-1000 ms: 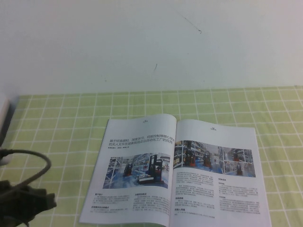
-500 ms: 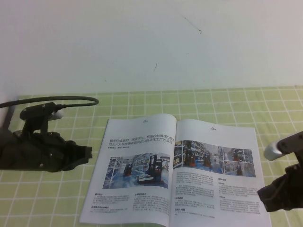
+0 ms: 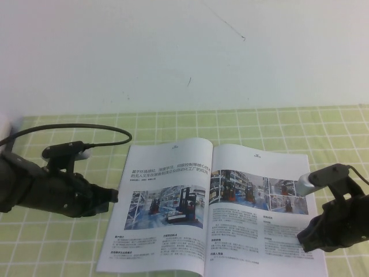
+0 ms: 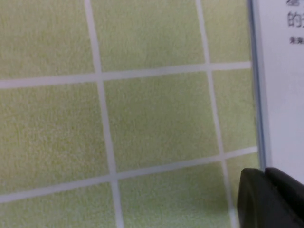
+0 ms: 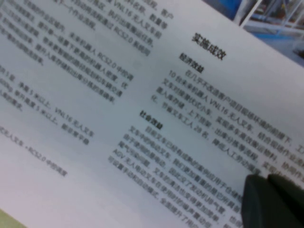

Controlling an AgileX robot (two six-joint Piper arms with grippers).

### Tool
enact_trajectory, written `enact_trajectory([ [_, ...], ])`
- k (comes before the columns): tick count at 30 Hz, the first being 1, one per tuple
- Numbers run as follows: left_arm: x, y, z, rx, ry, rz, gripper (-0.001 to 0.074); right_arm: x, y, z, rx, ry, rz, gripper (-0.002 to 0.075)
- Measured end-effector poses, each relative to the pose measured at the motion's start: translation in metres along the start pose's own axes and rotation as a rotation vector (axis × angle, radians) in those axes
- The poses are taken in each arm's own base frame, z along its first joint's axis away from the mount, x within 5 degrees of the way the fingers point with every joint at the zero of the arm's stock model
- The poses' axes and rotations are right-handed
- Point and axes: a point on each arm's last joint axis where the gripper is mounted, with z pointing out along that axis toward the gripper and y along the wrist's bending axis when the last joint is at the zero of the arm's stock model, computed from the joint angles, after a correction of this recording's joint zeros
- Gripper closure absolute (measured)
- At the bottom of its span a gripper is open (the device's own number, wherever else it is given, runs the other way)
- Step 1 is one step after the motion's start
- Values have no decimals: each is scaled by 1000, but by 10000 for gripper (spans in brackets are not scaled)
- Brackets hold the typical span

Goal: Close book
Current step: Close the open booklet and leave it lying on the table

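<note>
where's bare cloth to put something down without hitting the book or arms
Freest is the green checked tablecloth strip between the far edge of the open white book and the white wall, and the near-left corner beside the left page. Crowded: the left gripper sits at the book's left edge, the right gripper over the right page's outer edge.
</note>
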Motion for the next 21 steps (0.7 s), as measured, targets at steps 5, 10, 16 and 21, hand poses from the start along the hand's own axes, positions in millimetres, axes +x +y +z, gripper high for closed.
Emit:
enact_trajectory([
  [5,3,-4,11,2,27,23,739,0,0,0,-1,2,1,729],
  [10,6,-17,23,4,39,61,739,0,0,0,-1,2,1,729],
  [16,13,-44,32,8,29,128,738,0,0,0,-3,2,1,729],
  [21,20,-73,39,26,-2,111,737,0,0,0,-3,2,1,729],
])
